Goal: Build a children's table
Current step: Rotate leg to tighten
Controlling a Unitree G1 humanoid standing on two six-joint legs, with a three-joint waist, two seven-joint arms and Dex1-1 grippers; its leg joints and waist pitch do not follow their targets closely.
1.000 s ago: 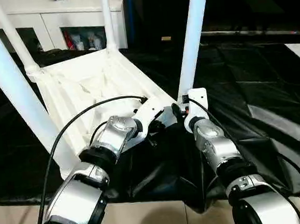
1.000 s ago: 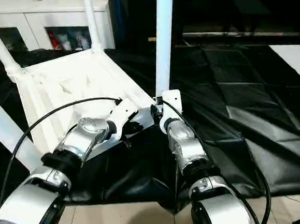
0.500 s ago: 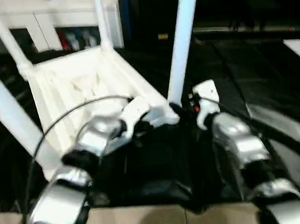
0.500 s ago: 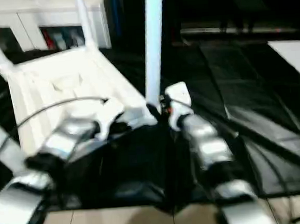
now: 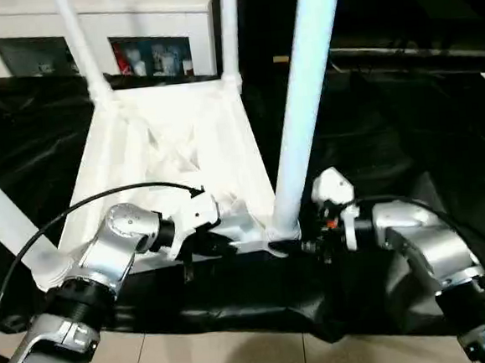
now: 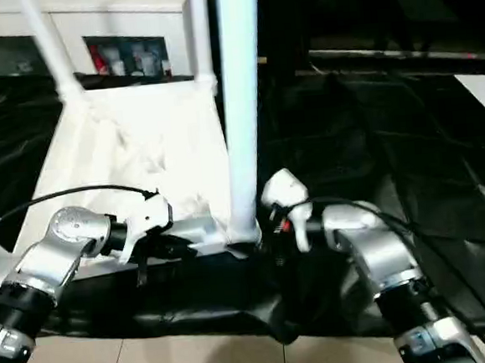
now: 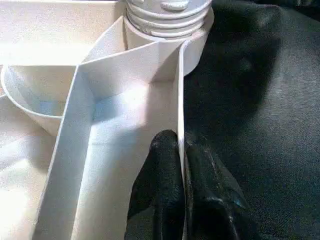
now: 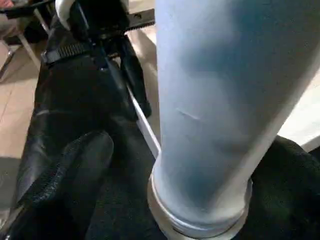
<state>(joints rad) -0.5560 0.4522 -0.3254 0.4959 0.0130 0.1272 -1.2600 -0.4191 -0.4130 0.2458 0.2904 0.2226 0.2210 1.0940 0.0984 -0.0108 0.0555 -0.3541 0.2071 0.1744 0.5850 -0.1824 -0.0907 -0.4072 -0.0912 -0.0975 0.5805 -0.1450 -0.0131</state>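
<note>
Table top (image 5: 173, 153) lies ribbed-side up, near leg (image 5: 304, 109) standing upright.

A workroom or lab: black sheeting (image 5: 407, 143) covers the bench, a white glass-door cabinet (image 5: 88, 30) at eleven o'clock.

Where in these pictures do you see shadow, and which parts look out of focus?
Left wrist view: the corner socket throws a dark shadow on the black cloth. Right wrist view: the leg looks soft and bluish, and one finger is blurred.
</note>
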